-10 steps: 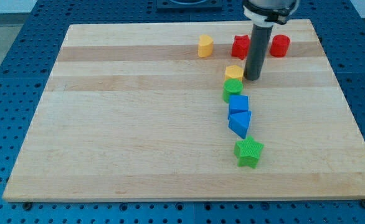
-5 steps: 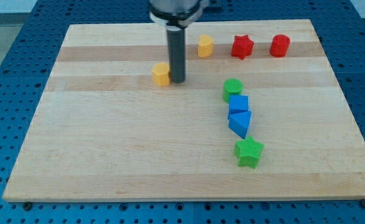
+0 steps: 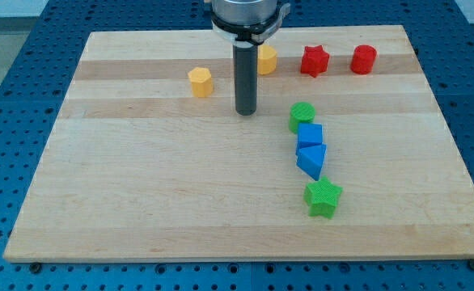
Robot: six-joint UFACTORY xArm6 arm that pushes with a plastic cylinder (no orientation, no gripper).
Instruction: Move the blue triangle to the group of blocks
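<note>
The blue triangle (image 3: 311, 160) lies on the table (image 3: 140, 194) in the right half of the view, a little below mid-height, its point turned toward the view's bottom. Its upper edge touches a blue cube (image 3: 309, 135) just above it, and the cube in turn touches a green cylinder (image 3: 302, 115) above that, so the three form a short column running up the view. Just below the triangle, slightly to the right, sits a green star (image 3: 323, 197), close to it; whether they touch I cannot tell. There are no fingers on this arm: it ends in a plain dark rod that holds nothing. The rod stands upright, coming down from the wrist housing at the view's top, and my tip (image 3: 246, 112) rests on the table, touching no block. It is left of the green cylinder with a clear gap between, and well apart from the triangle, up and to the left of it. A yellow hexagon (image 3: 200, 82) sits up and left of the tip. A second yellow block (image 3: 266, 59) is near the top, partly behind the rod. To its right stand a red star (image 3: 315, 61) and a red cylinder (image 3: 364, 59).
</note>
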